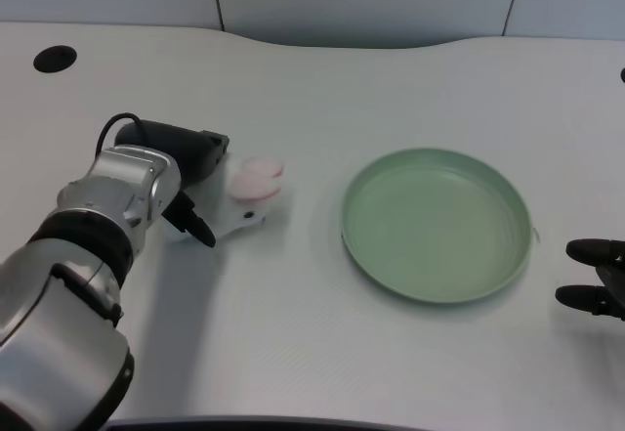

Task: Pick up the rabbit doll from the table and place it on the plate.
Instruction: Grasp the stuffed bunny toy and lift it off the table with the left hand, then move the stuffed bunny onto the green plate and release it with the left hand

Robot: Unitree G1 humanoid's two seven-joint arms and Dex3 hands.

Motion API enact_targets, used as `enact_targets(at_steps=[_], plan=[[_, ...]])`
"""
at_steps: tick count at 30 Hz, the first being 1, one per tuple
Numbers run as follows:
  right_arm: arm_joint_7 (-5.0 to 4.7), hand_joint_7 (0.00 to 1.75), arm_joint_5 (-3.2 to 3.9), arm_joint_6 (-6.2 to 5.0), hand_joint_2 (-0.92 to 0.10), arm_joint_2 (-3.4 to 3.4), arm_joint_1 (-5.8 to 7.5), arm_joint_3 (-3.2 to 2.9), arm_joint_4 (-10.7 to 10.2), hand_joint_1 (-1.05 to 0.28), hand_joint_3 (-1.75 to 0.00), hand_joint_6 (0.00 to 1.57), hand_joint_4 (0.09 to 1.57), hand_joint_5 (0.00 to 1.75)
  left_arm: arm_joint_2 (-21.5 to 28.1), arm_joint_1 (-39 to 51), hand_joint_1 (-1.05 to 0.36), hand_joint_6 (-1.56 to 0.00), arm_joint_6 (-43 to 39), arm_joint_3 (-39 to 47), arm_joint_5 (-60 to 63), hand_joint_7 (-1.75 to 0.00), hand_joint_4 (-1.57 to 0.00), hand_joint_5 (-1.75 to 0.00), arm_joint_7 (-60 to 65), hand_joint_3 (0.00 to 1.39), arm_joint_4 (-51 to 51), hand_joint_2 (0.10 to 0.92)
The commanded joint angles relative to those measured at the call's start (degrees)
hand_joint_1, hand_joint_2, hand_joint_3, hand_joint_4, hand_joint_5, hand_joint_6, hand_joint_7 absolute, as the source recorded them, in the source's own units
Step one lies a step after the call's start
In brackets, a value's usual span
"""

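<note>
Rabbit doll (249, 196) lies on the worktop (293, 353) left of the plate (437, 224), your left hand (190, 182) touching it, grip unclear; looks soft and light, so take its body.

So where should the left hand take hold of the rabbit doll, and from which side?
Probably around the white body of the rabbit doll, coming from the doll's left, where the left hand already is. The doll lies flat, pink ears toward the green plate, body nearest the fingers.

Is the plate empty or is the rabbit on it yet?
Empty. The green plate holds nothing; the rabbit doll lies on the table by the left hand.
</note>
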Motion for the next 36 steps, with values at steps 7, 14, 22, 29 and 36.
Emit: enact_targets(at_steps=[7, 14, 22, 29, 36], plan=[[-0.23, 0.01, 0.96, 0.88, -0.92, -0.08, 3.90, -0.50, -4.6, -0.46, -0.19, 1.07, 1.14, 0.01, -0.6, 3.4, -0.46, -0.49, 1.6, -0.7, 0.1, -0.06, -0.43, -0.12, 7.0, 0.00, 0.7, 0.834], [-0.88, 0.00, 0.69, 1.18, -0.92, 0.08, 5.15, -0.49, -6.1, -0.46, -0.19, 1.07, 1.15, 0.01, 0.6, 4.1, -0.40, -0.59, -0.6, -2.7, 2.3, -0.33, -0.46, -0.52, 13.3, 0.00, 0.6, 0.853], [-1.12, 0.00, 0.09, -0.30, -0.92, 0.49, 5.36, -0.31, -5.7, -0.47, -0.18, 1.07, 1.15, 0.01, 1.6, 4.3, -0.24, -0.83, -4.5, -2.2, 2.2, -0.63, -0.68, -1.74, 20.5, 0.04, 1.0, 0.918], [-1.28, 0.00, -0.17, 0.03, -0.92, 0.40, 4.49, 0.13, -4.9, -0.45, -0.19, 1.06, 1.15, 0.01, 1.4, 2.8, -0.22, -0.48, -5.7, 2.9, -2.6, -1.71, -0.63, -1.75, 19.3, 0.20, 0.6, 0.921], [0.34, 0.00, 0.39, -1.58, -0.92, 0.02, 2.69, -0.26, -1.9, -0.45, -0.20, 1.05, 1.14, 0.00, 0.9, 0.0, -0.12, -0.46, -9.1, 8.7, -7.6, -1.74, -0.68, -1.75, 22.0, 0.06, -1.1, 0.907]])
